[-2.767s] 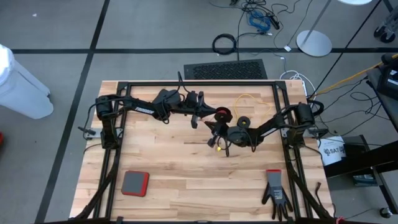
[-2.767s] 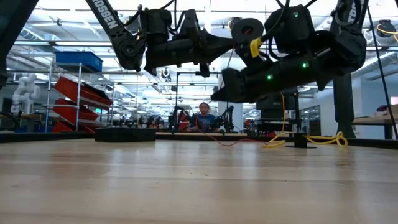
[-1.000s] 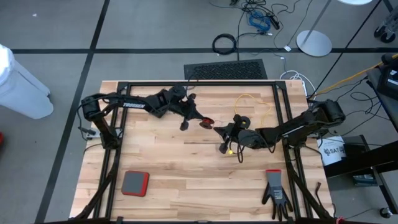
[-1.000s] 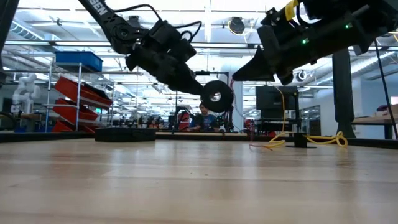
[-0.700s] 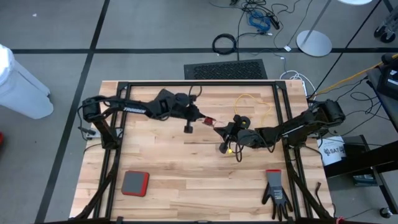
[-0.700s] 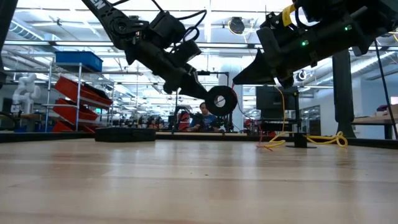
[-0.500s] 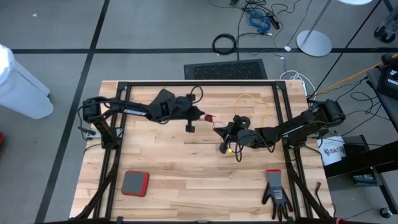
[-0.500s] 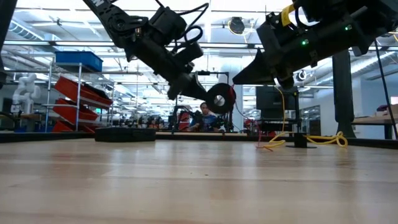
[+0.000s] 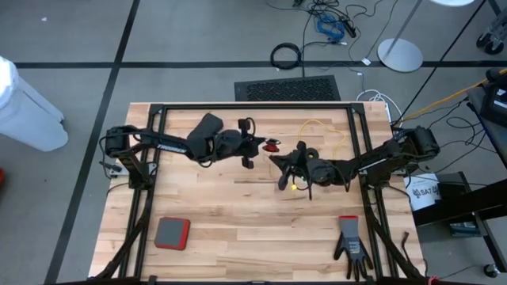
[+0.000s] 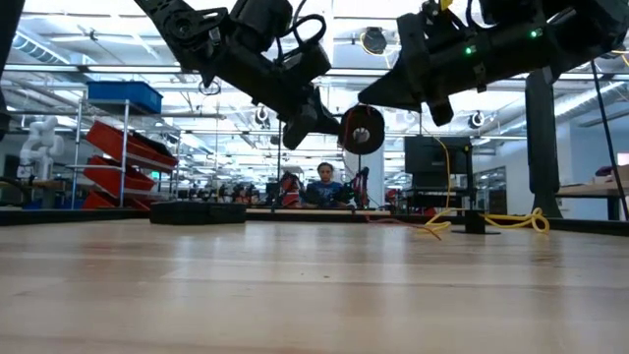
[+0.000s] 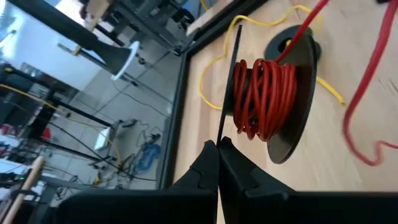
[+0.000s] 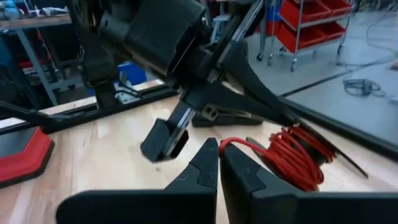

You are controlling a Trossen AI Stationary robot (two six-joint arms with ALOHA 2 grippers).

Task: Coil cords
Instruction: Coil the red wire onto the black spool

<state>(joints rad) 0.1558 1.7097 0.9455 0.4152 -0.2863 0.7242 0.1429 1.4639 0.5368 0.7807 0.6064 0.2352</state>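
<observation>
A small black reel (image 11: 267, 99) wound with thin red cord hangs above the table's middle (image 9: 273, 146) (image 10: 362, 129). My left gripper (image 11: 218, 144) (image 9: 264, 146) is shut on it. My right gripper (image 12: 219, 146) (image 9: 276, 160) meets it from the right, shut on the red cord beside the coil (image 12: 298, 155). More red cord (image 11: 373, 93) trails loose over the wood. The yellow cord (image 9: 318, 125) (image 11: 208, 74) lies in loops on the table behind, by a black reel (image 10: 475, 224). My left gripper pinches the thin rim of one flange (image 11: 222, 127) of the reel between its two fingertips. It comes about level from the table's left. The reel is lifted clear of the table, its flange edge-on to the fingers. My right gripper pinches the red cord (image 12: 239, 145) between its fingertips, a short way off the coil. The fingers come roughly level from the table's right. The short stretch from the fingers to the reel arches over, clear of the table.
A black metal frame (image 9: 253, 105) borders the wooden table. A red-edged grey pad (image 9: 172, 233) lies near the front left and a black glove (image 9: 351, 245) near the front right. A person sits far behind the table (image 10: 322, 185).
My left gripper has carried the reel down and a little toward the table's left, and has rolled its wrist, so the reel has turned with it. My right gripper has tipped up a little and kept its hold on the cord.
</observation>
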